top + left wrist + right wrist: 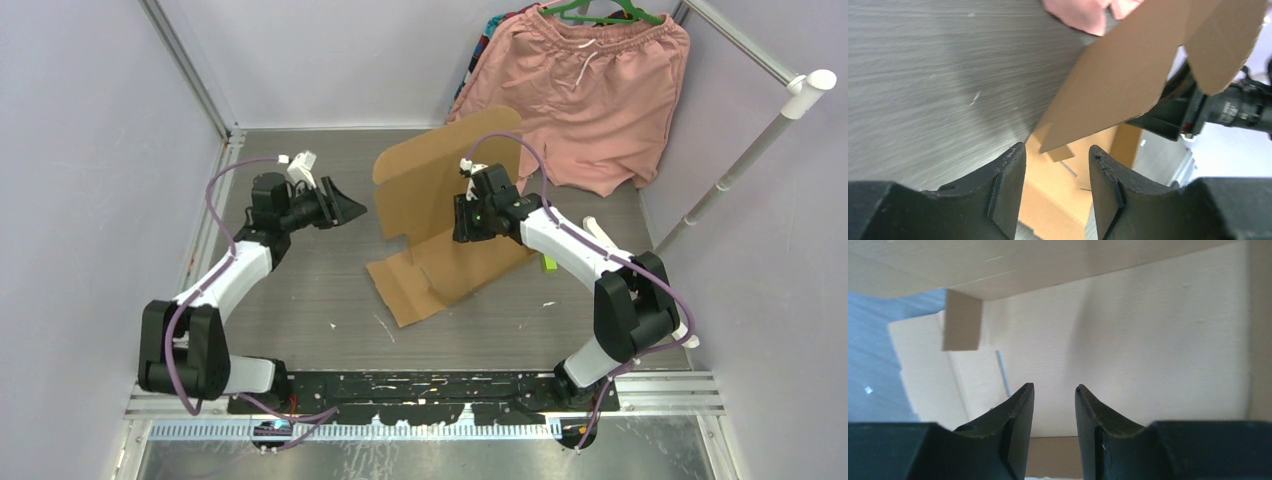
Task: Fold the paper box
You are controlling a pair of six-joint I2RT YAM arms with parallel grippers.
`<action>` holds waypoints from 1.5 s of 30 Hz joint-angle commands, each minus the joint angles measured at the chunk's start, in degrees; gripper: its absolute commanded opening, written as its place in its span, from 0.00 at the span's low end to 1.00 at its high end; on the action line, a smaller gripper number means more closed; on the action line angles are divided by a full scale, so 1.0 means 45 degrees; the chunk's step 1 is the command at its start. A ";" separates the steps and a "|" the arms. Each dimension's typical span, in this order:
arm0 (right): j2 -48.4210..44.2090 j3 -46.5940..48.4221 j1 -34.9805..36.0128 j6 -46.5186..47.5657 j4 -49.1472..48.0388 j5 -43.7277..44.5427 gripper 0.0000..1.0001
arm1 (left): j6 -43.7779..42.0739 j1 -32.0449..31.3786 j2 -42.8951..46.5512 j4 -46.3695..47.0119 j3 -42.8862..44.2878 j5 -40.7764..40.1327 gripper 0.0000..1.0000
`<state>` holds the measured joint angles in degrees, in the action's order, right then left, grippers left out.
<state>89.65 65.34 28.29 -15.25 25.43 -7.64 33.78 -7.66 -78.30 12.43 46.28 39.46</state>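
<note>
Brown paper box (440, 275), one panel (430, 175) upright, L tool (355, 208) parted nearby, R tool (459, 222) parted at panel.

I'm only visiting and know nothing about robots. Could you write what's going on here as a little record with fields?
Setting: grey table, two robot arms mounted at its near edge
Main object: paper box, brown cardboard, not yet box-shaped
Box state: one part lies flat, one panel stands raised
Left gripper: open, empty, apart from the cardboard and pointing toward it
Right gripper: open, nothing clamped, close to the raised panel; contact unclear
Background: pink shorts hanging at the back right
</note>
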 commanded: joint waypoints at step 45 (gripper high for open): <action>0.1041 -0.2756 0.0196 -0.2074 -0.2348 0.3803 0.43 | 0.5286 -0.7152 0.0645 -0.1986 -0.4238 -0.9682 0.10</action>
<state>93.56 53.25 28.84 -22.94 17.85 9.72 53.78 -37.58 -73.30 -4.86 27.20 1.56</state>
